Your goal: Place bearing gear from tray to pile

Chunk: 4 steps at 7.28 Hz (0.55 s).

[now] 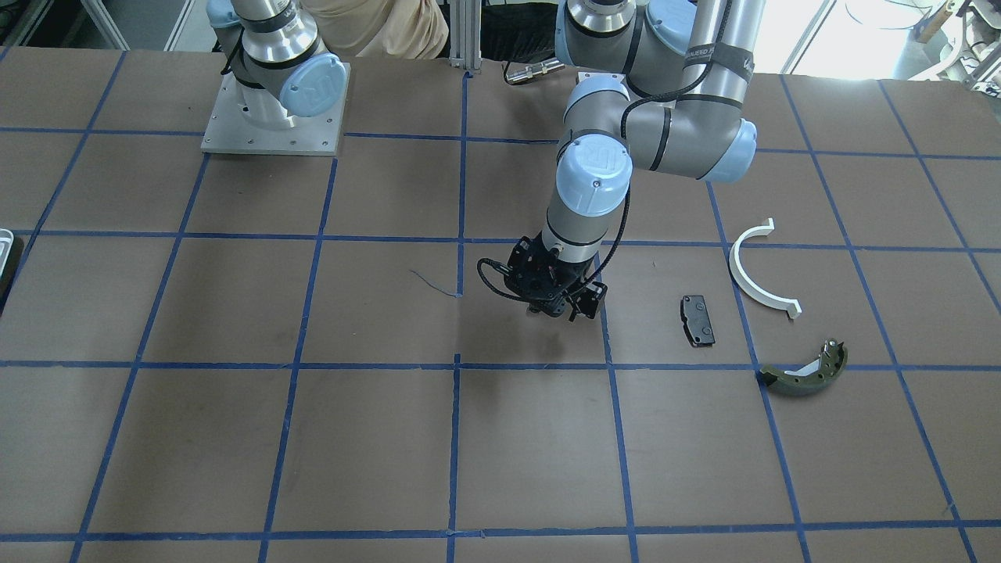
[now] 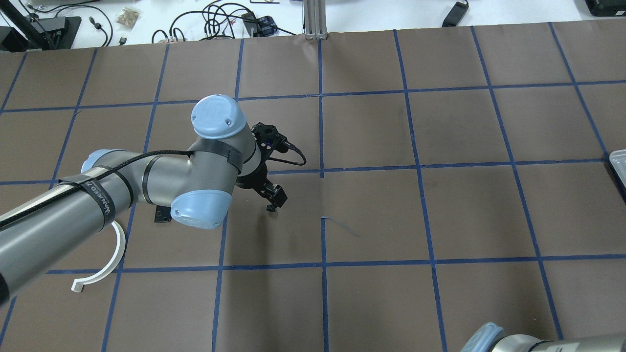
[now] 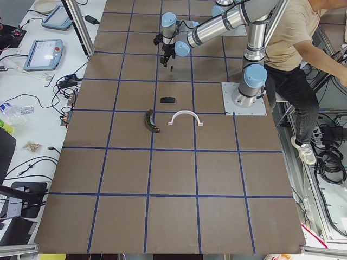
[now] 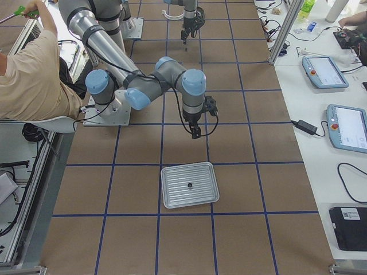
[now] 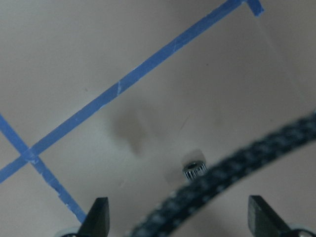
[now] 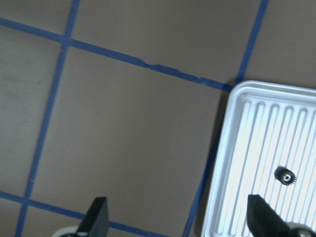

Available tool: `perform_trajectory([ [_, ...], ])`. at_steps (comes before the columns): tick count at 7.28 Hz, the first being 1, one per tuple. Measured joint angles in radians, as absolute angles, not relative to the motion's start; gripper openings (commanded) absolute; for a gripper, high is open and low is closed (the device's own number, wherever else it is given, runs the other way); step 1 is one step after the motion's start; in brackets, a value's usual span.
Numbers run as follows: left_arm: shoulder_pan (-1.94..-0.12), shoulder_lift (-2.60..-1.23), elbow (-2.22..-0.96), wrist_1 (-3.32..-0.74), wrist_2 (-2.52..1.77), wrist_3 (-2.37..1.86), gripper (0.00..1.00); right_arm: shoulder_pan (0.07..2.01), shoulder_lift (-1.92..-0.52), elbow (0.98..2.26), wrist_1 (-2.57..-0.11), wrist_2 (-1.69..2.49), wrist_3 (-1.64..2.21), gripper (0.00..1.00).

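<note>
Left wrist-mounted: left gripper (image 5: 177, 207) spread wide. Bearing gear (image 5: 194, 169) sits on the table below the fingertips; braided cable (image 5: 247, 159) hides its lower edge.
Right wrist-mounted: right gripper (image 6: 175, 207) spread, empty. Second gear (image 6: 285, 175) in tray (image 6: 256, 148), off to the right, tray cut off.
Exterior front-facing: black pad (image 1: 697, 320), half-ring (image 1: 758, 270), brake shoe (image 1: 805, 371) lie right of the left gripper, well apart.
</note>
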<state>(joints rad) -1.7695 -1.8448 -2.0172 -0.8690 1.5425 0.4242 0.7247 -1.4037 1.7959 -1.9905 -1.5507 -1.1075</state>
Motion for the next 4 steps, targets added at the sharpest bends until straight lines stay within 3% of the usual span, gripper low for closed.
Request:
perform_trajectory([
  [3, -1.791, -1.889, -2.026, -0.858, 1.553, 0.425, 1.0, 0.606, -1.191, 1.77, -2.229, -1.549, -1.127, 1.0],
  [4, -1.799, -1.897, -2.034, -0.848, 1.554, 0.418, 0.94, 0.593, -1.142, 1.749, -2.264, -1.549, -1.134, 0.86],
])
